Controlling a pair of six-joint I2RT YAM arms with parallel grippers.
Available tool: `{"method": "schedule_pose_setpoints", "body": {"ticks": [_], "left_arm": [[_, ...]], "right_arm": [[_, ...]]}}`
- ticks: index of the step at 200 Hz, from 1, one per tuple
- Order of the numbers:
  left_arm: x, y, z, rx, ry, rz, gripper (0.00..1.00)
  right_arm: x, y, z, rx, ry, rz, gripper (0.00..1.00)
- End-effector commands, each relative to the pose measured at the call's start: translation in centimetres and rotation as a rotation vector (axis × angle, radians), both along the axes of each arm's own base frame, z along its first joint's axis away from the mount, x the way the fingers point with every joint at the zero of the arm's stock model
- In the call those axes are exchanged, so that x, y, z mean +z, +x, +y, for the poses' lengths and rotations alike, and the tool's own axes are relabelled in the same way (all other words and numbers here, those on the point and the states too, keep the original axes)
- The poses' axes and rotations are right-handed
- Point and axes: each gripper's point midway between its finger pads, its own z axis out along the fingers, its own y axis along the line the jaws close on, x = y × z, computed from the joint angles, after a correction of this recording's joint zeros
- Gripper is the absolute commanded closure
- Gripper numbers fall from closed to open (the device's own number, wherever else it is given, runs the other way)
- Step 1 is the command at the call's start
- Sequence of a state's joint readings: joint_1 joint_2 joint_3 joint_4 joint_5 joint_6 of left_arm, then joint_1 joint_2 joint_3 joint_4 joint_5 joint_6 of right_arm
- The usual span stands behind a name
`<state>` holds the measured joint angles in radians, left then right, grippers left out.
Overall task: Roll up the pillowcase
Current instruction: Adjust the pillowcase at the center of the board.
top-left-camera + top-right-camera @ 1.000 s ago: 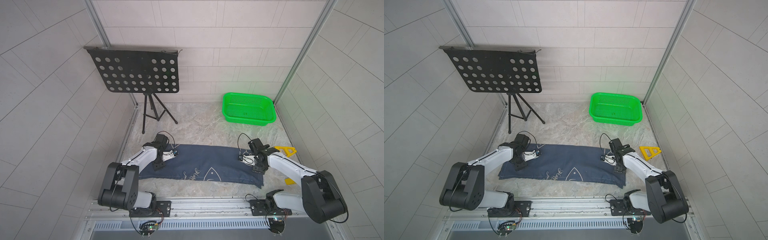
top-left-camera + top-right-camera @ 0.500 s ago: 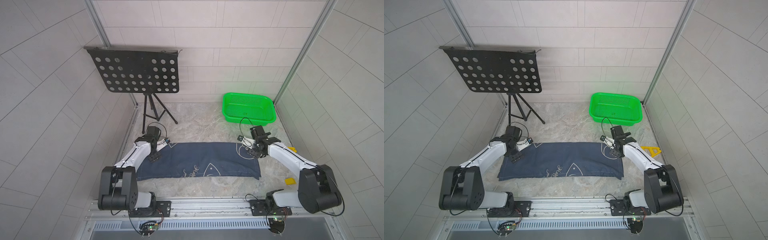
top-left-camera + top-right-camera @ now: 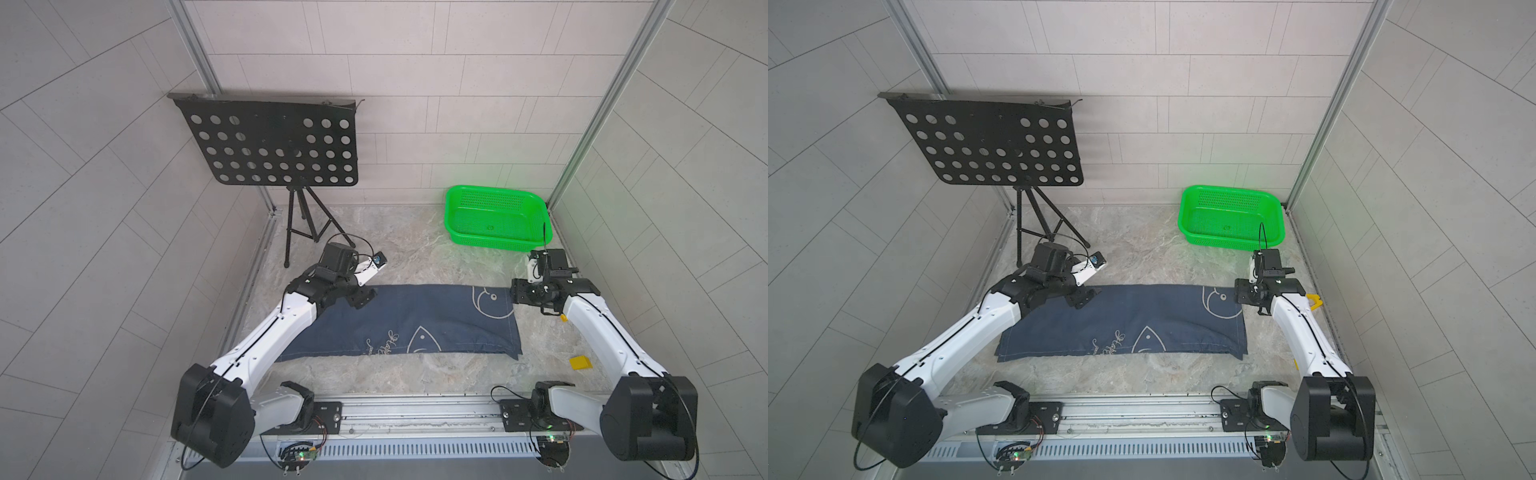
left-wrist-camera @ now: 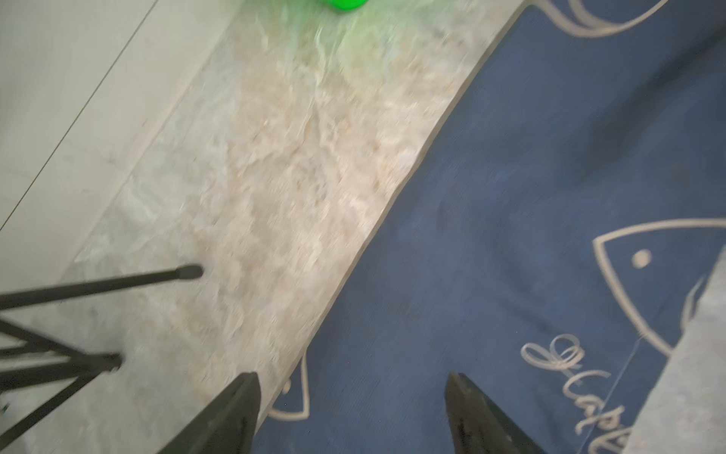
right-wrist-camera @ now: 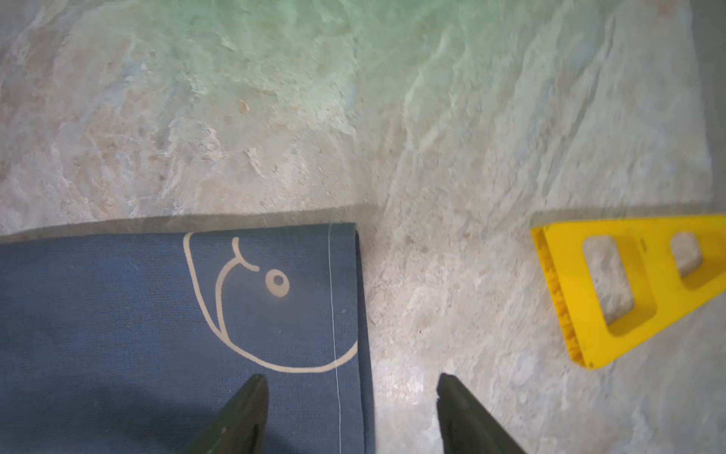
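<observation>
Zero turns of the roll are formed at this stage.

1. Table (image 3: 415, 249): it carries the work. A music stand (image 3: 274, 145) and a green basket (image 3: 496, 218) stand at the far side, well apart from the cloth, and play no part.

2. Pillowcase (image 3: 415, 324): in both top views it lies near the front of the table as a long flat band (image 3: 1129, 320), running from one arm to the other. The near long edge looks thicker than the far one. Whether that is a fold cannot be told. No coil shows at either short end or along either long edge.

3. Left hand (image 3: 365, 297): it hangs over the far long edge of the pillowcase, about a third of the way in from the left end. In the left wrist view the hand (image 4: 351, 393) is released, fingers spread, with nothing between them. One finger is over bare table, the other over cloth.

4. Right hand (image 3: 517, 296): it stands at the far right corner. In the right wrist view the hand (image 5: 353, 393) is likewise released and empty, straddling the short end edge beside the stitched seam (image 5: 334, 314).

Judgement: preparation only. Gripping an edge, turning it over and rolling the full band are all left to do.
</observation>
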<state>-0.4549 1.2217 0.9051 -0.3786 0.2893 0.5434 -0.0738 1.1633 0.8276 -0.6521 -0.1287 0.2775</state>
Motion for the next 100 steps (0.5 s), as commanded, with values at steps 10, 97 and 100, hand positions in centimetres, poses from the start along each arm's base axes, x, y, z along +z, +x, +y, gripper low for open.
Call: {"method": "schedule_pose_setpoints", "body": {"ticks": [10,97,100], "left_arm": [[-0.5,-3.5,-8.2,-0.183,-0.157,0.065,0.18],[-6.8,-10.3,-21.7,-0.537,-0.054,0.114,0.2],[-7.0,-10.4,-21.9,-0.542,-0.049,0.112,0.2]], "right_arm": [[-2.4,-2.4,0.0,-0.173,0.122,0.059,0.35],[-5.3,2.6,0.3,-0.079,0.219,0.0,0.57],[-5.4,2.7,0.3,-0.078,0.217,0.003,0.57]]}}
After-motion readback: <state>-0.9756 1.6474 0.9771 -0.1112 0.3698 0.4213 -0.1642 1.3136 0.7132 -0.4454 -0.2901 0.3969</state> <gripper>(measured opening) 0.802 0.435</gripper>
